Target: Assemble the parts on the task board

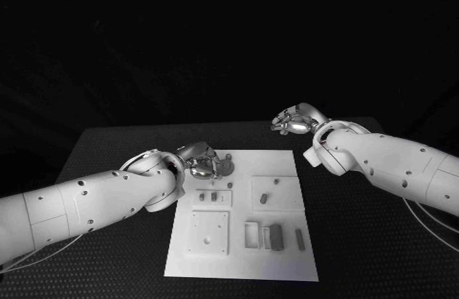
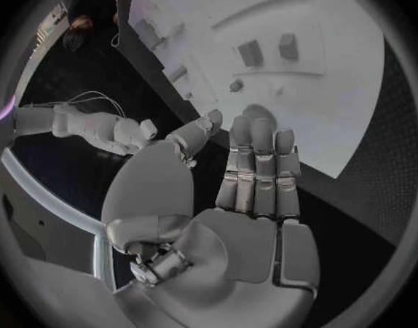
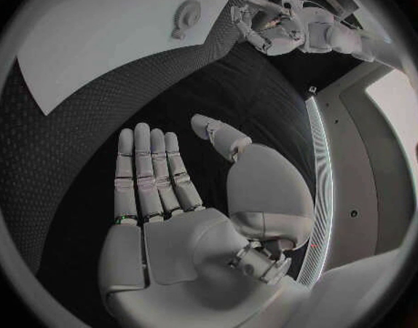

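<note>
A: Two hands, nothing being carried. From the head view the left hand (image 1: 203, 162) is hovering at the far left corner of the task board (image 1: 287, 259), probably lining up for a pick; the right hand (image 1: 294, 120) is hanging beyond the board's far right corner, over the black counter (image 1: 105, 146).

B: Left wrist view: fingers (image 2: 255, 160) are lying straight and side by side, holding nothing, with small blocky parts (image 2: 250, 52) sitting on the smooth white board.

A: Right wrist view: fingers (image 3: 150, 164) are stretching flat, empty, over the dimpled counter. A round toothed part (image 3: 186, 13) is resting on the board.
</note>
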`<control>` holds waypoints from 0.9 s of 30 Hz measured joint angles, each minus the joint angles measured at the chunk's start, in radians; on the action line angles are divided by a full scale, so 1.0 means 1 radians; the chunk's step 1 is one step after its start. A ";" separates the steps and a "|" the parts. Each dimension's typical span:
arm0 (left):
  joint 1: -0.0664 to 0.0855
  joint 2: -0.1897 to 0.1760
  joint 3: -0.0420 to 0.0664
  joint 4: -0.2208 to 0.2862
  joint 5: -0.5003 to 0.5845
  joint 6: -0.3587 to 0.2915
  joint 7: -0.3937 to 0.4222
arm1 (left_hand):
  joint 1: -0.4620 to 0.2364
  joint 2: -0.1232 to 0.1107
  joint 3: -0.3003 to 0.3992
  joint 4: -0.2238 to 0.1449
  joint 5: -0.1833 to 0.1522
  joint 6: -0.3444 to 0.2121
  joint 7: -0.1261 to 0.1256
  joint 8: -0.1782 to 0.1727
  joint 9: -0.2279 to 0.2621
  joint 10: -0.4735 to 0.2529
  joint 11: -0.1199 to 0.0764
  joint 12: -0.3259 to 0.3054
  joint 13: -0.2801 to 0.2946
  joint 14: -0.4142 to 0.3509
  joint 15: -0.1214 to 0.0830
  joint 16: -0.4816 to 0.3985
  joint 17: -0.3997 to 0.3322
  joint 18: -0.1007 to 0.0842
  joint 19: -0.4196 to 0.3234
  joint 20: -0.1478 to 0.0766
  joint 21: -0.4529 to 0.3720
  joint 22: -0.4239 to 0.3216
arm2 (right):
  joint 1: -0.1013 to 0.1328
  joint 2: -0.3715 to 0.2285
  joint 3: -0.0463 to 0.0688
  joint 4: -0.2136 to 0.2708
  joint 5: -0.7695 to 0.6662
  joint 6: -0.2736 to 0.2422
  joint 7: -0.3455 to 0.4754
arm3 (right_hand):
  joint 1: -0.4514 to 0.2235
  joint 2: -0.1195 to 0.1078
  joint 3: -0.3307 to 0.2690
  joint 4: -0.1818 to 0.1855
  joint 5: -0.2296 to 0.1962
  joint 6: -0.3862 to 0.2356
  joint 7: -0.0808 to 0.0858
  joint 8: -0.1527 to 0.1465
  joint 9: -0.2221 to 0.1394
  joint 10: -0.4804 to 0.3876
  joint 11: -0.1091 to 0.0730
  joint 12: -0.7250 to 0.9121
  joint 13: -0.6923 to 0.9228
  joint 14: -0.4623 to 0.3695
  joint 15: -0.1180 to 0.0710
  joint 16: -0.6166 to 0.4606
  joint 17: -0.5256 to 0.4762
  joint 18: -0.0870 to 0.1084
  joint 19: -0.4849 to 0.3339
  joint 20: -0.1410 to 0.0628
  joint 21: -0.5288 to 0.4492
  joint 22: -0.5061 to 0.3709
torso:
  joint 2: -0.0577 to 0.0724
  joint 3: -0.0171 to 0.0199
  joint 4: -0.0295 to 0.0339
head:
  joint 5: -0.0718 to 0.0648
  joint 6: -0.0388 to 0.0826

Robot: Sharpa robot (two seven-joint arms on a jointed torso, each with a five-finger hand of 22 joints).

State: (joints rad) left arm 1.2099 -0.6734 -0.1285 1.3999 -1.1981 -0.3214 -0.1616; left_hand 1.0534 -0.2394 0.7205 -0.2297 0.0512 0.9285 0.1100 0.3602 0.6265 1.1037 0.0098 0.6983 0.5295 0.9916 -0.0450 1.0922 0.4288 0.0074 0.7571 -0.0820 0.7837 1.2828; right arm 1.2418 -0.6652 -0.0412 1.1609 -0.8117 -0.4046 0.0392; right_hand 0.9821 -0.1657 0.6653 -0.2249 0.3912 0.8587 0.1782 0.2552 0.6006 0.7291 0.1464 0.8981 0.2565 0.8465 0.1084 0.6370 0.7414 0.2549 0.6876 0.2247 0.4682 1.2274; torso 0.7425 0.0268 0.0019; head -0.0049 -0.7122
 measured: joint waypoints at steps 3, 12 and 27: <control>0.000 0.027 -0.009 -0.026 -0.051 -0.018 0.040 | 0.044 -0.011 -0.001 -0.001 0.000 -0.007 -0.002 -0.017 -0.011 -0.042 0.026 -0.082 -0.054 -0.009 0.009 -0.026 -0.008 0.000 0.000 0.000 -0.006 0.001 | 0.000 0.002 0.000 -0.001 0.000 0.000 0.000 | 0.000 0.000 0.000 0.000 0.000 0.000 0.000 0.000 0.000 0.000 0.000 0.000 0.000 0.000 0.000 0.000 0.000 0.000 0.000 0.000 0.000 0.000 | 0.000 -0.0004 0.0000 | 0.000 0.002; -0.001 0.083 -0.033 -0.080 -0.155 -0.025 0.148 | 0.096 -0.006 -0.014 0.003 0.000 -0.027 0.000 -0.055 -0.035 -0.048 0.066 -0.316 -0.192 0.003 0.022 -0.054 -0.004 0.000 0.000 0.000 -0.023 0.020 | 0.000 0.005 0.000 -0.008 0.001 0.000 0.001 | 0.000 0.000 0.000 0.000 0.000 0.000 0.000 0.000 0.000 0.000 0.000 0.000 0.000 0.000 0.000 0.000 0.000 0.000 0.000 0.000 0.000 0.001 | 0.001 -0.0012 -0.0015 | -0.002 0.004; -0.003 0.144 -0.044 -0.167 -0.198 0.006 0.200 | 0.098 -0.004 -0.037 0.018 0.000 -0.037 0.015 -0.067 -0.046 -0.029 0.083 -0.399 -0.228 0.012 0.031 -0.058 0.010 0.000 0.008 0.000 -0.029 0.025 | 0.000 0.013 0.000 -0.010 0.001 0.000 0.001 | 0.000 0.000 0.000 0.000 0.000 0.000 0.000 0.000 0.000 0.000 0.000 0.000 -0.001 0.000 0.000 0.000 0.000 0.000 0.000 0.000 0.000 0.002 | 0.000 -0.0019 0.0002 | -0.002 0.002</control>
State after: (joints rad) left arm 1.2066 -0.5290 -0.1729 1.2327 -1.3957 -0.3153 0.0382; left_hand 1.1518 -0.2437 0.6837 -0.2117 0.0512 0.8915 0.1251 0.2934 0.5804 1.0744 0.0926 0.2990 0.3011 1.0038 -0.0137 1.0344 0.4388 0.0074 0.7651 -0.0819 0.7549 1.3075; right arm 1.2418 -0.6518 -0.0412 1.1513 -0.8107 -0.4046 0.0402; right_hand 0.9821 -0.1657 0.6653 -0.2249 0.3912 0.8587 0.1783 0.2552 0.6007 0.7291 0.1464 0.8981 0.2557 0.8466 0.1083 0.6370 0.7414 0.2550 0.6876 0.2247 0.4682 1.2290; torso 0.7429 0.0249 0.0021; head -0.0070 -0.7103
